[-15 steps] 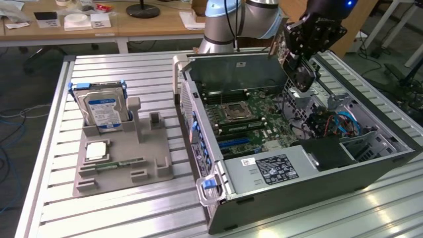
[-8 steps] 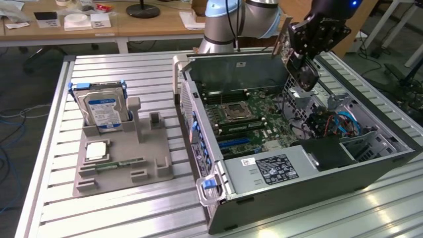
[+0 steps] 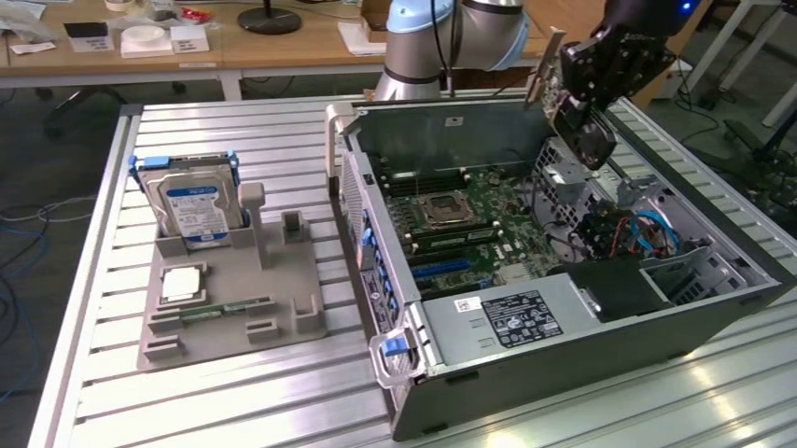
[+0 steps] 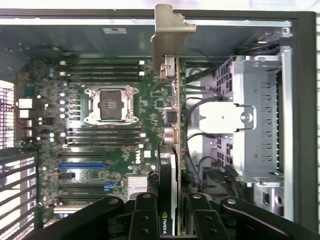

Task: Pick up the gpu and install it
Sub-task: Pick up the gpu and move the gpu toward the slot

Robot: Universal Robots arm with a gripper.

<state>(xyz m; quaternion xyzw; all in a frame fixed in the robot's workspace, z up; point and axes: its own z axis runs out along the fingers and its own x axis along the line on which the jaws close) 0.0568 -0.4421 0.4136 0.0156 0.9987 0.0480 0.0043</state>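
Note:
My gripper [image 3: 588,98] hangs over the far right corner of the open computer case [image 3: 386,280], shut on the gpu [image 3: 581,135]. The black card tilts down from the fingers, and its pale metal bracket [image 3: 544,77] stands off to one side. In the wrist view the gpu [image 4: 172,125] shows edge-on between the black fingers [image 4: 145,220], with my gripper [image 4: 172,222] closed on it and the bracket [image 4: 170,30] at the card's far end. Below lies the green motherboard [image 4: 100,145] with a blue slot [image 4: 82,165]. The card hovers clear of the board.
A silver drive cage [image 4: 250,125] and cables sit beside the card inside the case. The power supply [image 3: 524,317] fills the case's near end. At the exterior view's left, a grey holder [image 3: 230,299] carries a hard drive [image 3: 193,205] and a green memory stick [image 3: 224,308].

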